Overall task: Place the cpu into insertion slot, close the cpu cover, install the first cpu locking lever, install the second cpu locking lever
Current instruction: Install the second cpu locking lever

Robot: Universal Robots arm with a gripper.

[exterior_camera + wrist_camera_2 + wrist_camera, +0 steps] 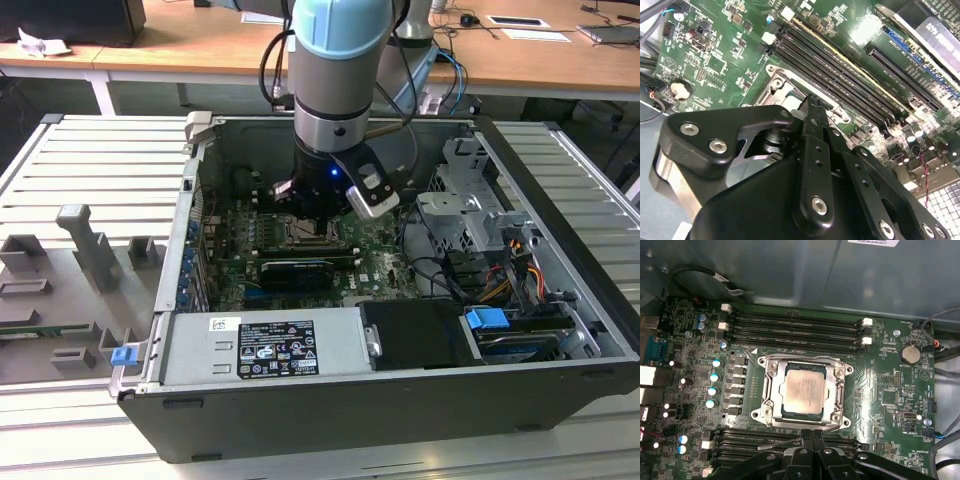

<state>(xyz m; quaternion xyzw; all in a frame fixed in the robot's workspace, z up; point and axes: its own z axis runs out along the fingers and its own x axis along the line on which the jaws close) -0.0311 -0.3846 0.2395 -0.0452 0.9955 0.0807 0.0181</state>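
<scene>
The cpu point(802, 390) lies flat in the slot point(771, 412) under the closed cover point(838, 395), amid the green board point(880, 380), with the pincer point(812, 437) narrow and empty beside the cover's edge.

One cpu point(802, 391) sits in one insertion slot point(765, 390). Four long black memory slots point(795, 327) lie on one side of that slot. One round coin battery point(910, 354) is on the board, and one gripper point(812, 436) hangs near the slot.
</scene>
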